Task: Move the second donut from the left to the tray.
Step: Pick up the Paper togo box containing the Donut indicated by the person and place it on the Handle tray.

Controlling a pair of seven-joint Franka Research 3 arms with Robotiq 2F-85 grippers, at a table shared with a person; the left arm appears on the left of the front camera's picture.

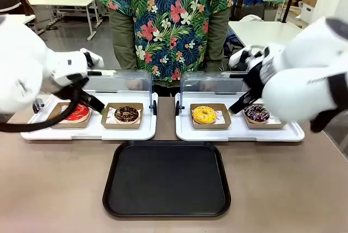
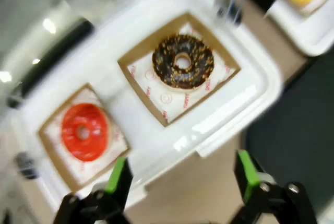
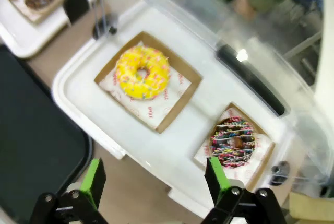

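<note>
My left pincer (image 2: 182, 182) stands wide open and holds nothing, its green pads (image 2: 119, 176) over the near rim of the left white tray (image 2: 227, 112). Just past them the chocolate donut (image 2: 182, 61) sits in its brown holder (image 2: 140, 92) on that tray, the red donut (image 2: 83, 131) beside it. The black tray (image 1: 166, 178) lies on the table nearer me, between the two white trays. My right pincer (image 3: 155, 182) is likewise wide open and empty, above the near edge of the right white tray (image 3: 104, 125), which bears a yellow donut (image 3: 142, 72) and a streaked donut (image 3: 232, 141).
</note>
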